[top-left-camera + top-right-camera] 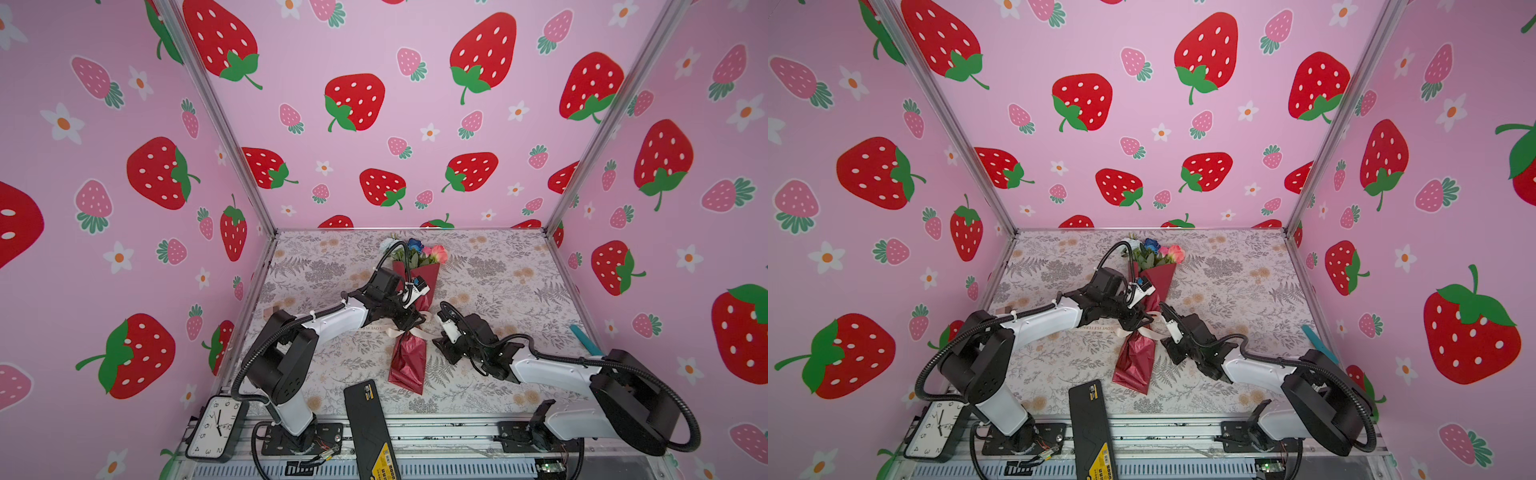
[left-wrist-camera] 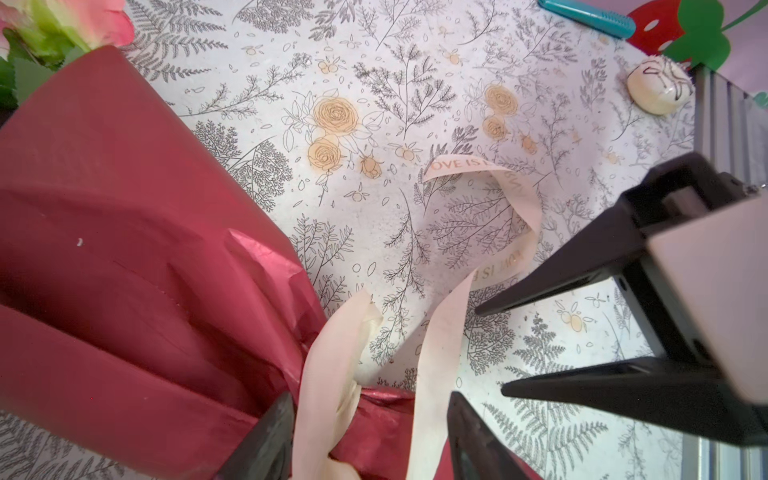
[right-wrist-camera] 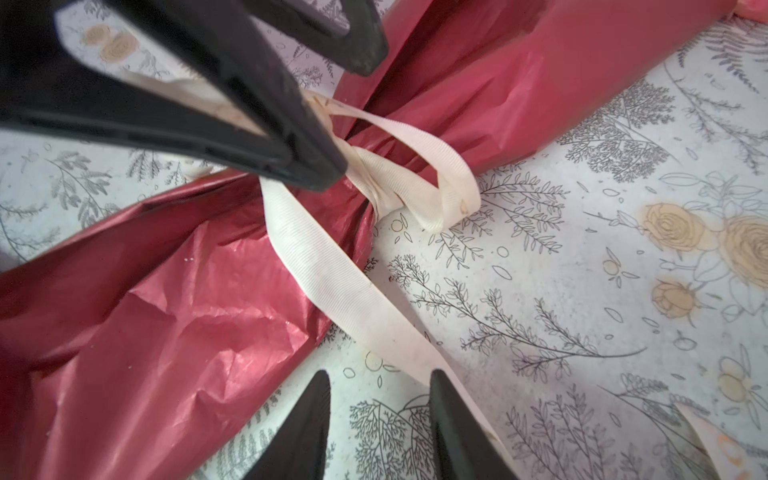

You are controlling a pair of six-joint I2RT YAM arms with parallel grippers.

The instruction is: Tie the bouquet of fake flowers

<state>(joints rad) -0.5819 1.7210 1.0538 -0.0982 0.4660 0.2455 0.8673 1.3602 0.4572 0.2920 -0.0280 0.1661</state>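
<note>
Floral tablecloth (image 1: 498,266) carries the bouquet (image 1: 409,361), its ribbon (image 3: 332,274), and a teal tool (image 1: 585,340).

The cream ribbon (image 2: 461,163) tied round the bouquet of fake flowers (image 2: 124,249) is carrying gold capitals. On its loose tail in the left wrist view I am reading "OVE IS E", the rest curling out of sight. In a top view the same lettering (image 1: 1096,328) is lying upside down and seems to be reading "LOVE IS ETERN". The clock (image 1: 214,428) by the front rail is showing black numerals round its dial. The yellow label (image 1: 386,463) on the black case is bearing print too small to read.
</note>
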